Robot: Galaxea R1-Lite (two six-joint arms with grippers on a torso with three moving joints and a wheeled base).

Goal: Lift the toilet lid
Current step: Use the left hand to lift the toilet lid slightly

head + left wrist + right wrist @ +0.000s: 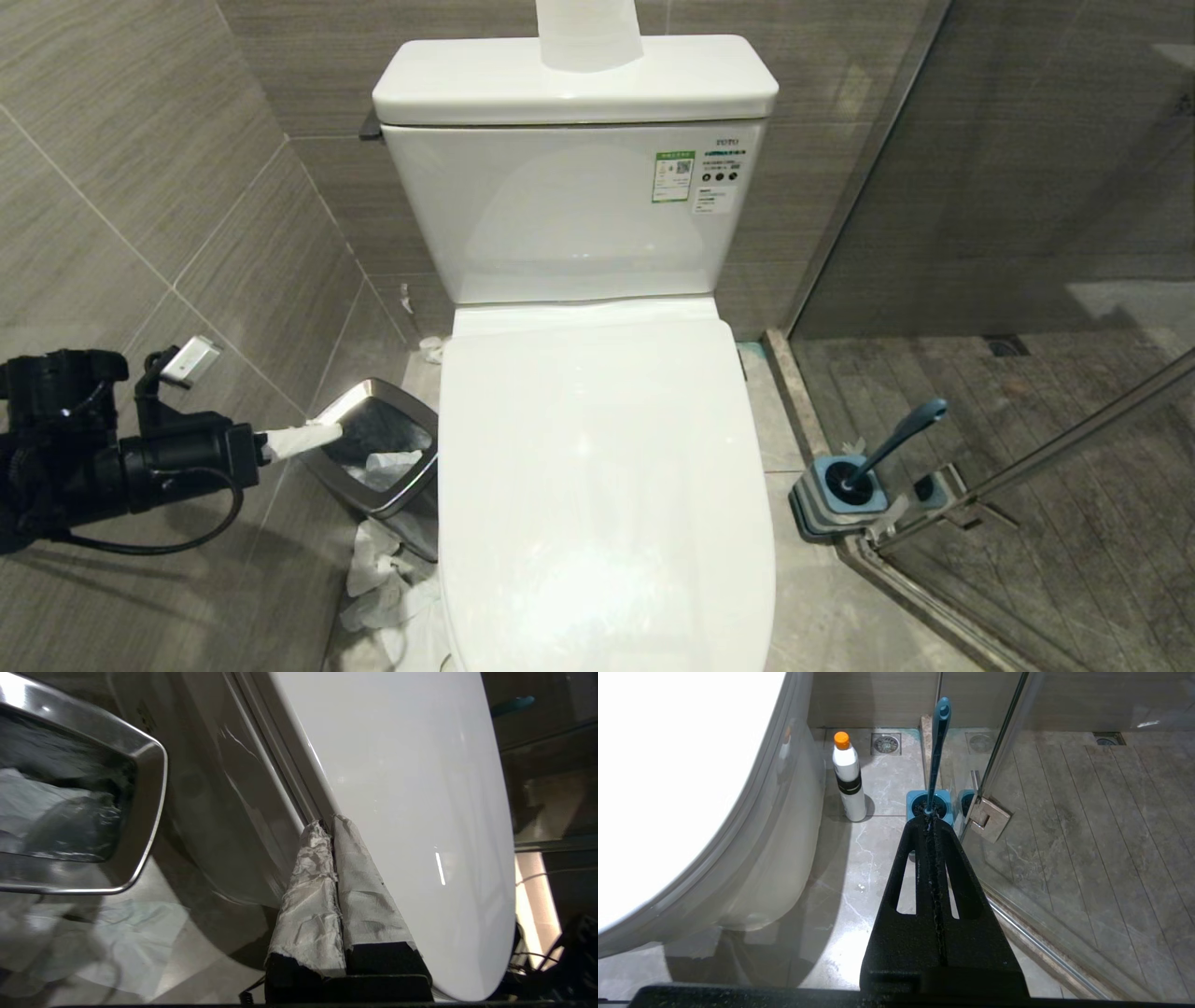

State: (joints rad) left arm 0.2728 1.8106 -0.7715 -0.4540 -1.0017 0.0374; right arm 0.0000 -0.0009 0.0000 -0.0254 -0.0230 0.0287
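Observation:
The toilet lid [607, 485] is glossy white and lies flat, closed over the bowl. It also shows in the left wrist view [411, 788] and, very bright, in the right wrist view [668, 765]. My left gripper [322, 434] is shut, its fingers wrapped in white tissue. It hangs left of the toilet over the bin, pointing at the lid's left edge and apart from it. In the left wrist view the gripper [327, 823] points at the seam under the lid's edge. My right gripper [930, 819] is shut and empty, low beside the bowl's right side, outside the head view.
A steel bin [378, 457] with tissue inside stands left of the bowl, with crumpled tissue [383, 579] on the floor. A blue toilet brush [868, 467] and a glass shower door [1027, 448] are at the right. A white bottle [849, 777] stands by the bowl. A paper roll [588, 33] rests on the tank cover [485, 84].

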